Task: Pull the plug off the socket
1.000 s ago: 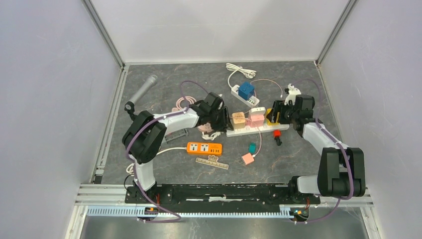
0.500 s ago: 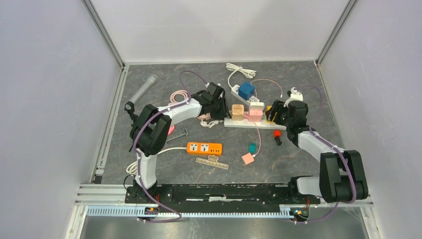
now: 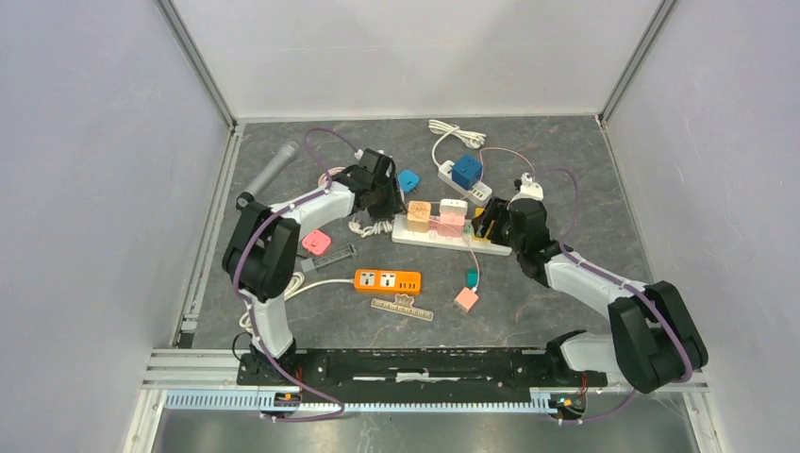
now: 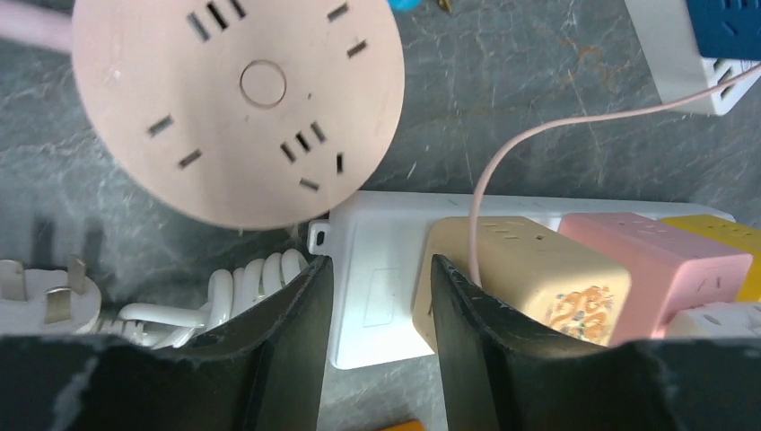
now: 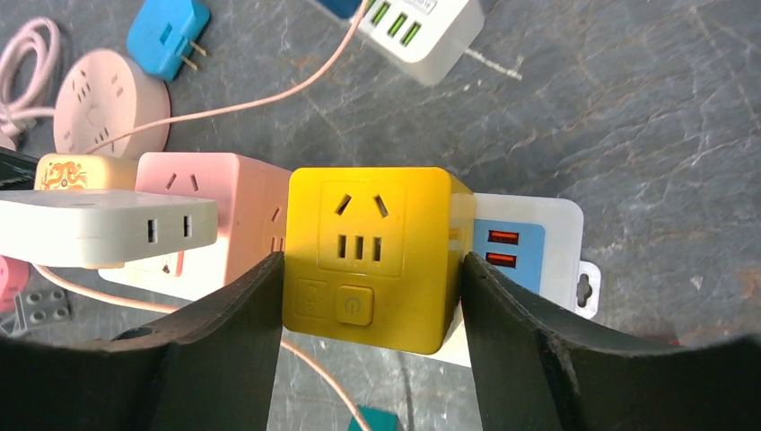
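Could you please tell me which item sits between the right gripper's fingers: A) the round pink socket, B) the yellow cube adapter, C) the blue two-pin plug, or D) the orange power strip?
B: in the right wrist view, the right gripper has its fingers against both sides of the yellow cube adapter, which is plugged into the white power strip.

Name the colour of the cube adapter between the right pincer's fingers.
Yellow cube adapter; clearest in right wrist view.
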Robot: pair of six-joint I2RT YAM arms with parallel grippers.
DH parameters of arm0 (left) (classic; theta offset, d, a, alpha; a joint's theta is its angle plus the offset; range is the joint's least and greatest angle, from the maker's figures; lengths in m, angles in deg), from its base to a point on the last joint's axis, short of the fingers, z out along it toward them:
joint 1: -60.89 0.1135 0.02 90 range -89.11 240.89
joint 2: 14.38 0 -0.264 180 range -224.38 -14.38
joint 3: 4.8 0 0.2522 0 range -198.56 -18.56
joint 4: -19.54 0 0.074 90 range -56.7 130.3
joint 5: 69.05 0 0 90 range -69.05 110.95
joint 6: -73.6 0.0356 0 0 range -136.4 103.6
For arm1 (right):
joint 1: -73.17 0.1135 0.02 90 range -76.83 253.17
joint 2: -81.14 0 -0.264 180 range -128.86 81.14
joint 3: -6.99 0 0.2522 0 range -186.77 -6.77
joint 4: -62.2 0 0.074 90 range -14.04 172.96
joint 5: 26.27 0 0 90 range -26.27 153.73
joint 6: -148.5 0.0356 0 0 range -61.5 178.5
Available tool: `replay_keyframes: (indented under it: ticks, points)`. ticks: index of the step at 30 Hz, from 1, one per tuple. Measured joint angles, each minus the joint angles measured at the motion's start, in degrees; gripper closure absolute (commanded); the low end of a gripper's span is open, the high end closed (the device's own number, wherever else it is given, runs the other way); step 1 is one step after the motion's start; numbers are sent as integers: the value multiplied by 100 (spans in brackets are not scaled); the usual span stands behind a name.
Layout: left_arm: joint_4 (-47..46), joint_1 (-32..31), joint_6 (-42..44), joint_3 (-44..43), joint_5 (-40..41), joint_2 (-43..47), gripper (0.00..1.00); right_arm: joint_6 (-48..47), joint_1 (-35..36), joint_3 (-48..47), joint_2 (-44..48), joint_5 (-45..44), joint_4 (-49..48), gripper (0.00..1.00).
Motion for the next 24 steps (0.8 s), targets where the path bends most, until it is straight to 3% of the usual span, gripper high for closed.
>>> replay_keyframes:
  ticks: [4, 9, 18, 24]
  points:
    - [170, -13, 44, 208, 50, 422, 46, -166, 149, -319, 105, 0, 859, 19]
    - [216, -94, 50, 210, 144, 907, 46, -1281, 151, -1237, -7, 118, 1958, 17]
    - [417, -177, 111, 210, 197, 1366, 45, -3571, -22, -1711, -46, 1325, 2293, 21]
    - [496, -177, 149, 282, 175, 1462, 37, -4791, -20, -1832, 59, 2398, 2540, 21]
